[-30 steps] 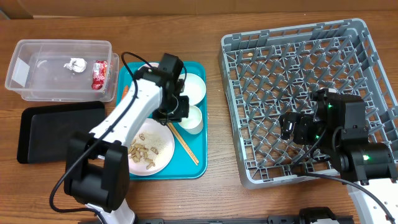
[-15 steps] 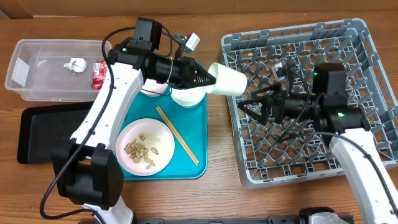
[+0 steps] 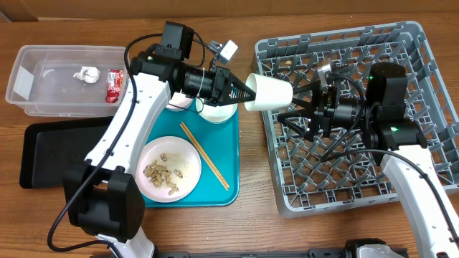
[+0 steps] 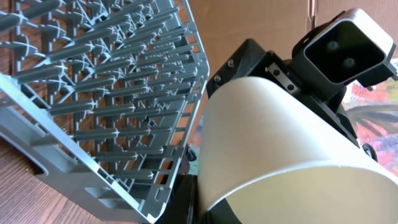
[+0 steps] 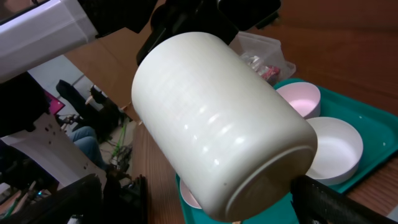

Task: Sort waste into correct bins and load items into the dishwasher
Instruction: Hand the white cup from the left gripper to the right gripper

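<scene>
White cup (image 3: 270, 93) lies sideways, clasped at one end by the left gripper (image 3: 244, 92) — the right gripper (image 3: 296, 106) gapes wide just beyond its base, over the grey dish rack (image 3: 409, 50).

White cup (image 5: 217, 124) glossy, smooth; rack (image 4: 124, 93) grey matt plastic; table (image 3: 251, 222) wood-grain.

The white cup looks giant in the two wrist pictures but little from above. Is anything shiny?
Left wrist view: the white cup sits right by the lens, so it fills the frame; the grey dish rack behind looks sharp. Right wrist view: also close, with pale glare streaks on its side. Overhead view: camera far off, so the cup looks small.
</scene>
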`<action>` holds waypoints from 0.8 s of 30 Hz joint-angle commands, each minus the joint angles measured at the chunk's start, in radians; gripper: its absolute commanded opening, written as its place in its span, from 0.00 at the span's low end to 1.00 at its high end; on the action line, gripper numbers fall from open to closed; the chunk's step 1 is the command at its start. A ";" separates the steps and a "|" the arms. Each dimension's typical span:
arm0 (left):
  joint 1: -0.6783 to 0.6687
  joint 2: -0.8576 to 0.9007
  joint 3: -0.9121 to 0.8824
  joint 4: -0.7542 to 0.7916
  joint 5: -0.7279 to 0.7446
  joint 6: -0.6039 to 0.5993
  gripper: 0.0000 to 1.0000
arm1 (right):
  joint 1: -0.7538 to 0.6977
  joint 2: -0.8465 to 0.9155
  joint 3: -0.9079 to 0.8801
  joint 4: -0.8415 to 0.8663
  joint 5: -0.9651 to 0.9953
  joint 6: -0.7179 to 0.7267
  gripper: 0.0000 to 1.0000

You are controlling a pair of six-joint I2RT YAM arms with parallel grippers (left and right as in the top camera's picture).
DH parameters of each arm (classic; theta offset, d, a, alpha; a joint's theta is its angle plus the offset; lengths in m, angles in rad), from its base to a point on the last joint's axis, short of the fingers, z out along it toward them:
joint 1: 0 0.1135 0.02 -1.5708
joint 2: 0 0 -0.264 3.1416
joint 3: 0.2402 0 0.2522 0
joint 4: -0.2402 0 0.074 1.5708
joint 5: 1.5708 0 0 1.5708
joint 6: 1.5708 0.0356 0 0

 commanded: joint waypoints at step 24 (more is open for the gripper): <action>-0.029 0.003 0.014 0.002 0.049 -0.006 0.04 | 0.019 -0.003 0.019 0.148 -0.088 -0.005 0.60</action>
